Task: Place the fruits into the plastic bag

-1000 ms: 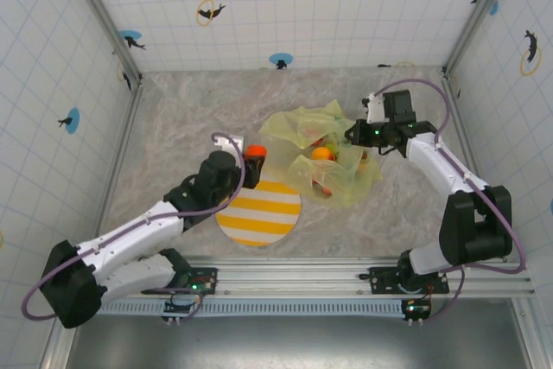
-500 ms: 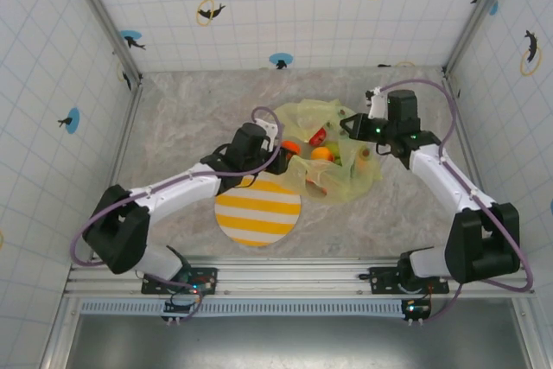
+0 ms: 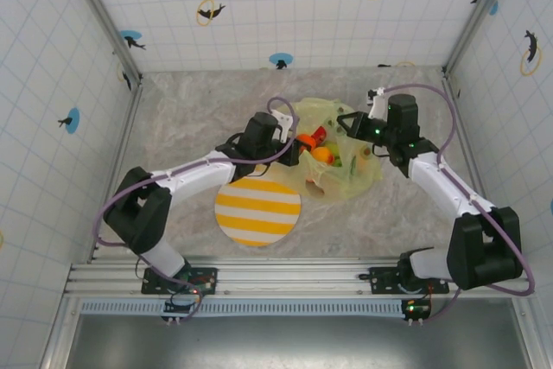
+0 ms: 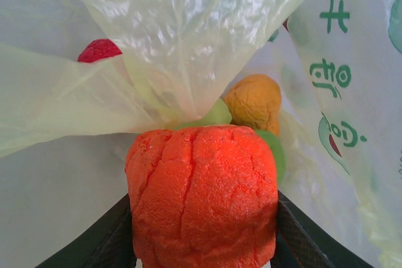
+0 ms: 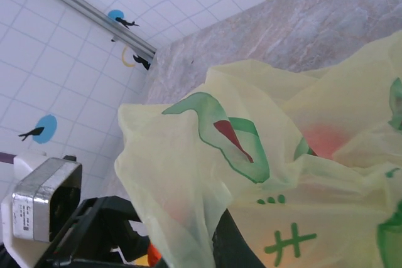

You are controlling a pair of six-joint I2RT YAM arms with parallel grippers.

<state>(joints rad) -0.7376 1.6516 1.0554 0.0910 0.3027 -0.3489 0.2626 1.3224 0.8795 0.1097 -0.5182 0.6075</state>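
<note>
My left gripper (image 3: pixel 299 145) is opening around an orange-red fruit (image 3: pixel 305 141) at the mouth of the plastic bag (image 3: pixel 346 174). In the left wrist view that fruit (image 4: pixel 201 196) sits between both dark fingers (image 4: pixel 110 243), just under the lifted bag film (image 4: pixel 188 29). Inside the bag lie an orange fruit (image 4: pixel 254 101), a green fruit (image 4: pixel 274 155) and a red fruit (image 4: pixel 98 50). From above, an orange fruit (image 3: pixel 322 154) shows through the opening. My right gripper (image 3: pixel 350 127) is shut on the bag's upper edge and holds it up. In the right wrist view the bag (image 5: pixel 251 155) drapes over the fingers (image 5: pixel 239 252).
A round yellow-and-white striped plate (image 3: pixel 257 212) lies on the marble table (image 3: pixel 181 118), just near of the left forearm. Tiled walls (image 3: pixel 52 84) close the cell on three sides. A metal rail (image 3: pixel 294 276) runs along the near edge.
The left arm has swung right and away from me, carrying the orange-red fruit from the plate's far edge to the bag mouth. The right gripper kept its hold on the bag and shifted slightly.
</note>
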